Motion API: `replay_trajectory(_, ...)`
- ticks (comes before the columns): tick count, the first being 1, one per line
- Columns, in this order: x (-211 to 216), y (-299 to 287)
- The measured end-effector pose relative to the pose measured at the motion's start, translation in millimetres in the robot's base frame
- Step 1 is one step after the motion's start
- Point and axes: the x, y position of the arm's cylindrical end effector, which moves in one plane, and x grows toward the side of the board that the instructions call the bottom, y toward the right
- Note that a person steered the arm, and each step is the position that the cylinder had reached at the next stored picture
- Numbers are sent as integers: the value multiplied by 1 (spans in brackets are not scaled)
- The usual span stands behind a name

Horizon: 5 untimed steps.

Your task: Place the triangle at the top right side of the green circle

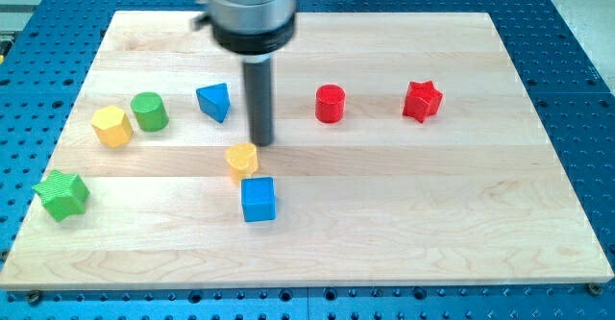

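Note:
The blue triangle [214, 101] stands on the wooden board [413, 205], to the right of the green circle [149, 111] with a gap between them. My tip [261, 142] is down on the board, to the right of and a little below the triangle, not touching it. It is just above the right edge of the yellow heart-like block [242, 160].
A yellow hexagon [111, 126] sits against the green circle's left. A green star [61, 194] is at the lower left. A blue cube [258, 199] lies below the yellow block. A red cylinder [330, 103] and a red star [422, 100] stand at the right.

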Motion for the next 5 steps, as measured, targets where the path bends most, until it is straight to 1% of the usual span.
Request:
replay_trajectory(1,-1,-31)
replay_trajectory(2,-51,-16)
replay_trajectory(3,-81,-12)
replay_trajectory(4,-86,-27)
replay_trajectory(5,-96,-72)
